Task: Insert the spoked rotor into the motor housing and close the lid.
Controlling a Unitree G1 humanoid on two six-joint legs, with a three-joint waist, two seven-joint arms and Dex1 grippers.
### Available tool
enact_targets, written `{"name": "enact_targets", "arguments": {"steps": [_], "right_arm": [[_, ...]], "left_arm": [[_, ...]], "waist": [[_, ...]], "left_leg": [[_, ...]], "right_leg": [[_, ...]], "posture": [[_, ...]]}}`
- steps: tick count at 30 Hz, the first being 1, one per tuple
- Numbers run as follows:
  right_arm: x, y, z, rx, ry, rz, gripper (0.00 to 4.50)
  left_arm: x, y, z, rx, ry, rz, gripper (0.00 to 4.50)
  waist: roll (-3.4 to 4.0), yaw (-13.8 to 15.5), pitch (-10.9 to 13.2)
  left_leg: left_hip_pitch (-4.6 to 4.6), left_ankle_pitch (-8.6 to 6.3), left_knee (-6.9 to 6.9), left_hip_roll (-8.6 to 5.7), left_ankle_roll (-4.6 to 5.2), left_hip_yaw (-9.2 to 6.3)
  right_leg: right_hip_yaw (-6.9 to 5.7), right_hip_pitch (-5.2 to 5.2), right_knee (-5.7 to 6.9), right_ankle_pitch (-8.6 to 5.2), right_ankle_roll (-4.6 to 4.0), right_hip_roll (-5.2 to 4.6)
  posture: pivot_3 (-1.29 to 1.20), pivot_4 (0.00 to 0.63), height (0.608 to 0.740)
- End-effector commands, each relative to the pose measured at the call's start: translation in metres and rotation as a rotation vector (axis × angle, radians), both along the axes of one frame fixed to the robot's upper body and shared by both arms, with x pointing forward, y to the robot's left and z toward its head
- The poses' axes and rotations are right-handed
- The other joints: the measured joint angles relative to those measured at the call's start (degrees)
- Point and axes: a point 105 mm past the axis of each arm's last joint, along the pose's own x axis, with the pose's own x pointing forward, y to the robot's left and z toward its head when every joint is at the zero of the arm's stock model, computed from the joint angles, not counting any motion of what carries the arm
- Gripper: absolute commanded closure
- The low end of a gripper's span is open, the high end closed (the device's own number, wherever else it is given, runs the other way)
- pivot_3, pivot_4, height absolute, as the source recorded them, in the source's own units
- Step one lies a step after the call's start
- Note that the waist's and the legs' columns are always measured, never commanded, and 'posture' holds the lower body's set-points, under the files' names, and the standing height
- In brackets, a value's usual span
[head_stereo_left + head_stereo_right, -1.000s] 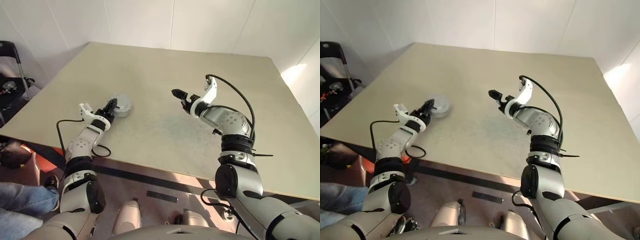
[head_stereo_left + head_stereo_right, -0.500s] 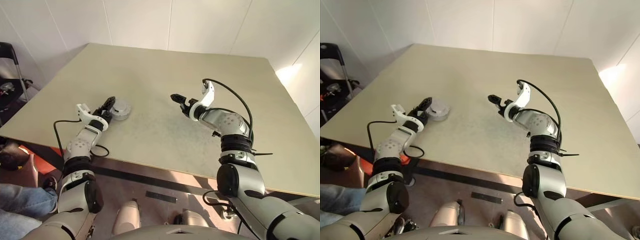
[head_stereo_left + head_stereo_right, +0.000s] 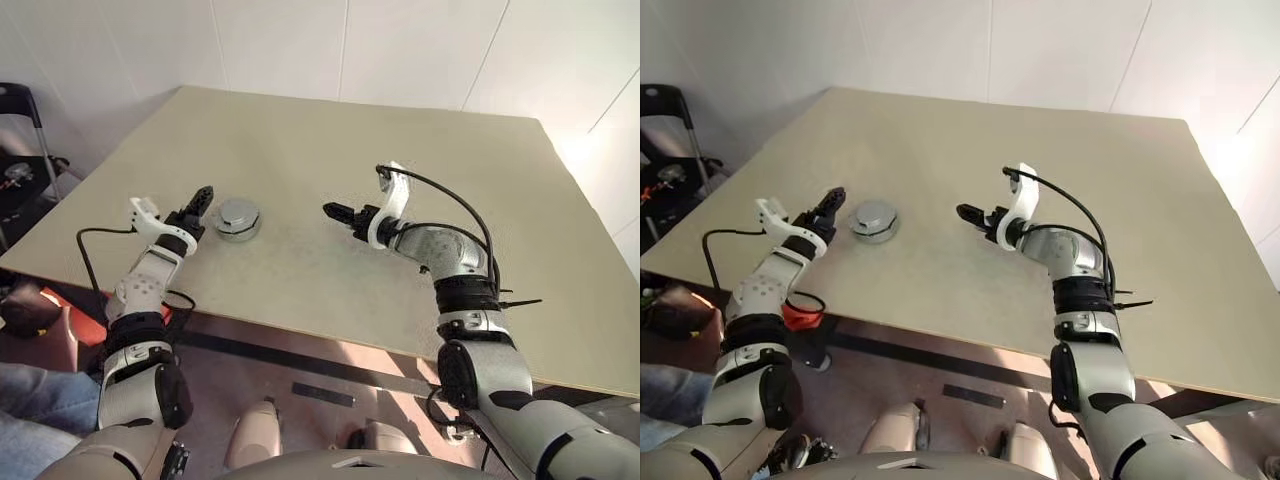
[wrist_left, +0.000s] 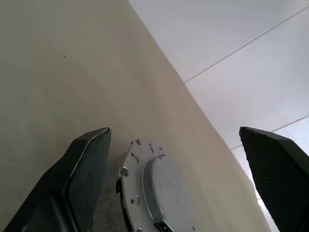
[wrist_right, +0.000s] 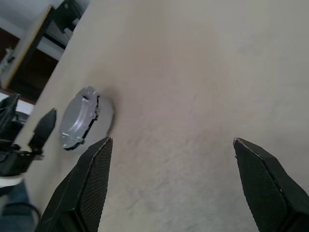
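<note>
Now the motor housing (image 3: 238, 219) sits on the beige table (image 3: 330, 150), left of centre in the head views, with the grey lid (image 4: 164, 193) lying flat on top of it. Closed like this, it hides the copper windings and the spoked wheel, so I cannot tell from here whether the wheel is inside. From the left wrist camera the lid shows a smooth raised middle and small holes around its rim, and the dark side of the housing peeks out beneath it.

Just to the left of the housing in the head views hangs the left gripper (image 3: 197, 203). Its two black fingers (image 4: 84, 169) stand wide apart with nothing between them, and they are close to the housing but not touching it.

Further right, near the middle of the frame, the right gripper (image 3: 335, 212) hovers above bare tabletop, well apart from the housing. It points toward the left of the picture, and its fingers (image 5: 94, 179) are likewise spread wide and empty.

Beyond the table rise white panelled walls (image 3: 400, 45). At the far left edge of the frame stands a black chair (image 3: 20, 110).
</note>
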Motion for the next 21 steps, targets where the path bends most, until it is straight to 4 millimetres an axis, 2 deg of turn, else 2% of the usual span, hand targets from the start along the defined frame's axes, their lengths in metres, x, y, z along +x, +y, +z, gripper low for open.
{"name": "enact_targets", "arguments": {"steps": [1,5,12,21], "right_arm": [[0.002,-0.004,0.025,-0.112,-0.230,-0.004,0.00],[-0.003,-0.005,0.017,-0.183,-0.272,0.032,0.00],[-0.004,-0.006,0.013,-0.214,-0.283,0.037,0.00],[-0.005,-0.005,0.007,-0.230,-0.263,0.063,0.00]], "left_arm": [[-0.001,-0.016,0.013,0.196,-0.062,-0.042,0.03],[0.000,-0.022,0.006,0.360,-0.051,-0.036,0.03],[0.003,-0.030,0.007,0.512,-0.084,-0.041,0.03],[0.004,-0.020,0.013,0.632,-0.112,0.006,0.03]], "waist": [[0.00,-0.1,0.0],[0.00,-0.3,0.0],[0.00,-0.4,0.0],[0.00,-0.5,0.0]], "left_leg": [[0.00,0.00,0.01,-0.01,0.00,0.00],[0.06,0.01,0.05,0.02,-0.01,-0.01],[0.13,0.01,0.18,0.03,-0.01,-0.01],[0.14,0.02,0.21,0.05,0.02,0.00]], "right_leg": [[0.00,0.01,0.00,0.01,0.02,-0.01],[0.00,0.05,0.06,0.02,0.03,0.00],[0.00,0.15,0.06,0.08,-0.03,-0.01],[0.01,0.14,0.11,0.12,-0.12,-0.01]], "posture": [[0.00,0.000,0.740],[0.00,0.000,0.740],[0.00,0.000,0.740],[0.00,0.000,0.740]]}}
